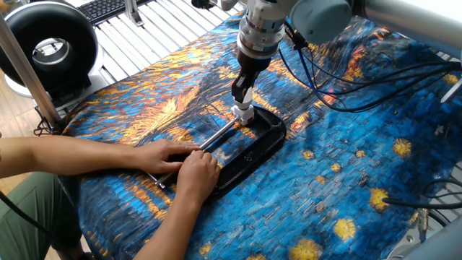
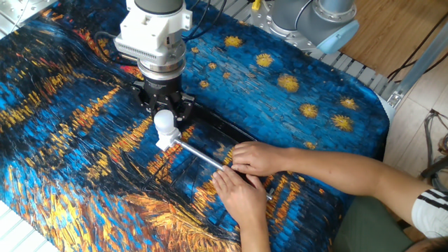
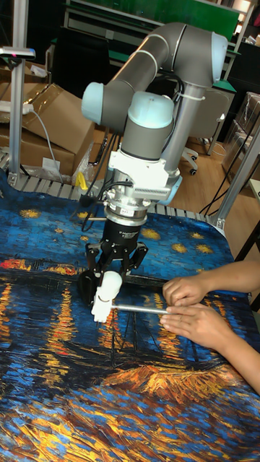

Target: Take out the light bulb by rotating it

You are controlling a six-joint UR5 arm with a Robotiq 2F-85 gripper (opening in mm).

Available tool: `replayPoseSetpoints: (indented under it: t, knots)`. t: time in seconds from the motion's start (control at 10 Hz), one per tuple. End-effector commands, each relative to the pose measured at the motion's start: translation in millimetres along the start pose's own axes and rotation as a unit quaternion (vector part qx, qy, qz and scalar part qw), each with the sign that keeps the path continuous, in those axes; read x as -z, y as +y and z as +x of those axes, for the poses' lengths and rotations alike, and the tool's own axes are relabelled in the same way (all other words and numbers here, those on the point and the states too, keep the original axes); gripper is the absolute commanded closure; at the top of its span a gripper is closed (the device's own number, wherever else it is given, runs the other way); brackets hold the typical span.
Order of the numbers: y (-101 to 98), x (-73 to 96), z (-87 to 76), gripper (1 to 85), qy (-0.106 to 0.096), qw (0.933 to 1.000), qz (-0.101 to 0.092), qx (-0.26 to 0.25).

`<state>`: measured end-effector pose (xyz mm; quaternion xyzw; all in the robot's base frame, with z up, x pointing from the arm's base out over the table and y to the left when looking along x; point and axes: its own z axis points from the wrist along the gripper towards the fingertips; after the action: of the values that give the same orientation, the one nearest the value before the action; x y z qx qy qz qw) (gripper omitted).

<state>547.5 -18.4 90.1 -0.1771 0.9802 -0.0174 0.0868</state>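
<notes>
The light bulb (image 2: 164, 122) is small and white and stands slightly tilted on a short white socket (image 2: 166, 141). The socket sits at the end of a metal rod (image 2: 203, 156) over a black clamp frame (image 1: 261, 141). My gripper (image 3: 110, 283) comes down from above and its fingers close around the bulb's (image 3: 110, 284) globe. In one fixed view the bulb (image 1: 245, 100) shows as a white patch between the dark fingers, with the socket (image 1: 245, 114) just below.
A person's two hands (image 2: 248, 171) press on the rod and the clamp at the near side. A starry blue and orange cloth (image 2: 70, 105) covers the table. Cables (image 1: 339, 87) trail behind the arm, and a black round fan (image 1: 47, 50) stands off the table's corner.
</notes>
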Motion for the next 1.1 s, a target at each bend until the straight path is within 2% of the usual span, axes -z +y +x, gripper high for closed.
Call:
replayPoseSetpoints:
  t: [0.0,0.7,1.0]
  knots:
    - [0.1,-0.8,-1.1,84.7,-0.005,1.0000,-0.005,-0.002]
    - [4.0,-1.5,-5.7,84.7,-0.027,0.9968,-0.017,0.073]
    - [5.0,-0.7,-5.9,84.7,-0.033,0.9880,-0.021,0.149]
